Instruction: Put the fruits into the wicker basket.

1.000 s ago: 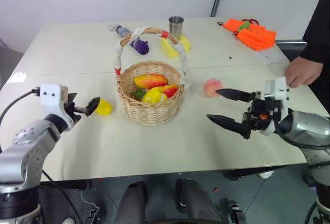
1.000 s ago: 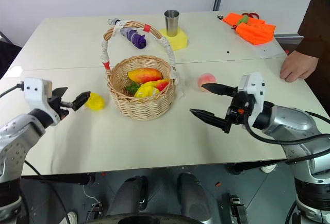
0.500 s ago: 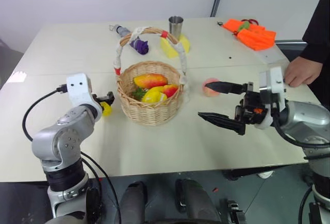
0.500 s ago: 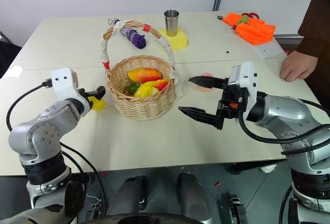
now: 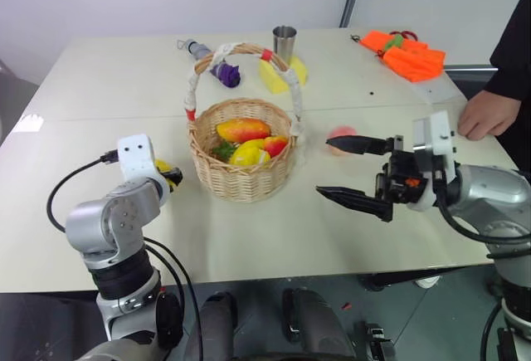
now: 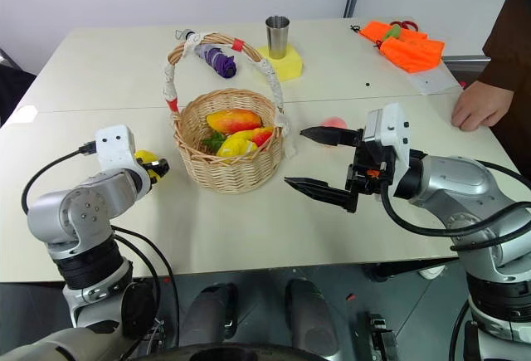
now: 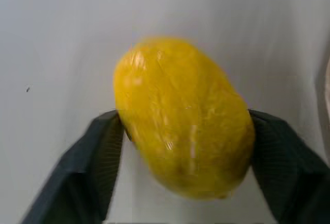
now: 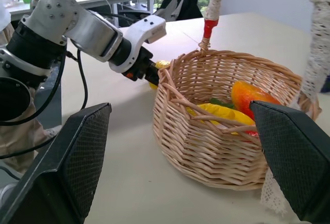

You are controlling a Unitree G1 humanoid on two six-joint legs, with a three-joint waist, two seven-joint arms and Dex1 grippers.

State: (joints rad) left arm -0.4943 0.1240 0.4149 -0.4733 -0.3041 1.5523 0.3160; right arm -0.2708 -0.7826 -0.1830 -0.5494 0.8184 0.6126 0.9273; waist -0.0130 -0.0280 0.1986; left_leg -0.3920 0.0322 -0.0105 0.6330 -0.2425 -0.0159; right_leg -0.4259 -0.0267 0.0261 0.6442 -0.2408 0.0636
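With the left claw [image 7: 180, 147] clamped on the lemon [image 7: 183, 116] beside the wicker basket [image 5: 241, 158], a slip could be caused by its rounded skin, while the peach [image 5: 338, 141] behind the wide-apart right claw [image 5: 353, 170] could be knocked across the counter [image 5: 265, 236].

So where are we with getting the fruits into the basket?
Neither is in yet. The left gripper has its fingers against both sides of the lemon on the table beside the wicker basket. The peach sits on the table behind the open right gripper. The basket already holds other produce.
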